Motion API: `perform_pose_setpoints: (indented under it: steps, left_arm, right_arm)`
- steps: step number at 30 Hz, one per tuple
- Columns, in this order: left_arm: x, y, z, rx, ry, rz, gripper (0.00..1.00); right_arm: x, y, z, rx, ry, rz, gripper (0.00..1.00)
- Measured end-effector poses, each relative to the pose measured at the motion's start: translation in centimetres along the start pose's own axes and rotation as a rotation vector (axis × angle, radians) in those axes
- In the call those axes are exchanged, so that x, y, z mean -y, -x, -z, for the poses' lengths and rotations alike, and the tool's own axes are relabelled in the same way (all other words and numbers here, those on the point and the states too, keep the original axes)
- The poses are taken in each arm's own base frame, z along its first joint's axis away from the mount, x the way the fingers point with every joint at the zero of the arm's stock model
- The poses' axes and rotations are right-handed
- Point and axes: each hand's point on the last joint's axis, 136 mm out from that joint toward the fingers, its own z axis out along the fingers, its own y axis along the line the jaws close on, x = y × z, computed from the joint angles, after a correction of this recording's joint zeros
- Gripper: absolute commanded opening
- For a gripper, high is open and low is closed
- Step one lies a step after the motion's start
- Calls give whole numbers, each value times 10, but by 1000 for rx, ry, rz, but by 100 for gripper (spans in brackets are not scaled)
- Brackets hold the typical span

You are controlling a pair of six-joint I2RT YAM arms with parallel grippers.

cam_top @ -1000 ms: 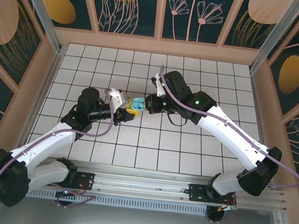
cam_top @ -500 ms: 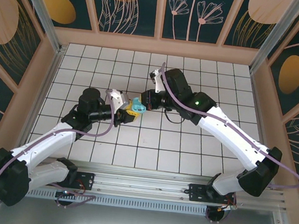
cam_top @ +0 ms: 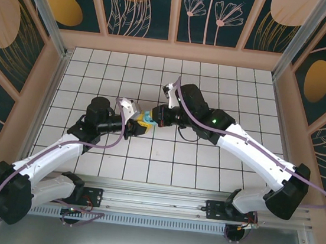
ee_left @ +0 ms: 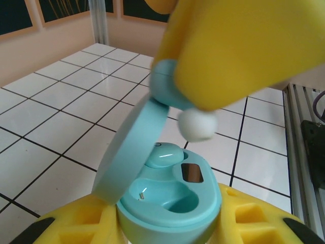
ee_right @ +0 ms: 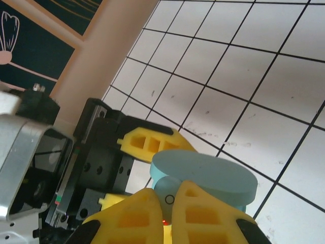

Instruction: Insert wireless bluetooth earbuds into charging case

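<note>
1. The earbud being placed is a tiny, smooth light-blue plastic blob with a round white tip. It's pinched in the right gripper, whose chunky yellow fingers are closed tight on it, and it hangs just above the open charging case.
2. A second earbud is already seated in the far well, glossy and rounded. The near well is a smooth scooped hollow. A small dark shiny rectangle sits between the two wells.
3. The case is pebble-shaped in the same light-blue plastic, and its oval lid is flipped up on its hinge.
4. The left gripper is clamped on the case's base, with yellow fingers with moulded cutouts on either side.
5. Underneath is the table, white square tiles with dark grid lines and a few faint scuffs.
</note>
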Motion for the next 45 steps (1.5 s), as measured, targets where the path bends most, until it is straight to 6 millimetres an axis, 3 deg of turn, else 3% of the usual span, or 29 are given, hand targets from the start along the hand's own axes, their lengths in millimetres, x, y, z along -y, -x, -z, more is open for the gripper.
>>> perform_pose_setpoints:
  steps: [17, 25, 28, 45]
  left_arm:
    - [-6, 2, 0, 23, 34, 46, 0]
    - [-6, 2, 0, 40, 29, 76, 0]
    - [2, 14, 1, 84, -11, 43, 0]
    - [0, 13, 1, 80, -4, 61, 0]
  right_arm:
    - [2, -11, -3, -1, 13, 5, 7]
    - [4, 3, -5, 71, -28, 53, 7]
    - [11, 8, -8, 97, -67, 72, 7]
    - [10, 7, -20, 80, -48, 105, 7]
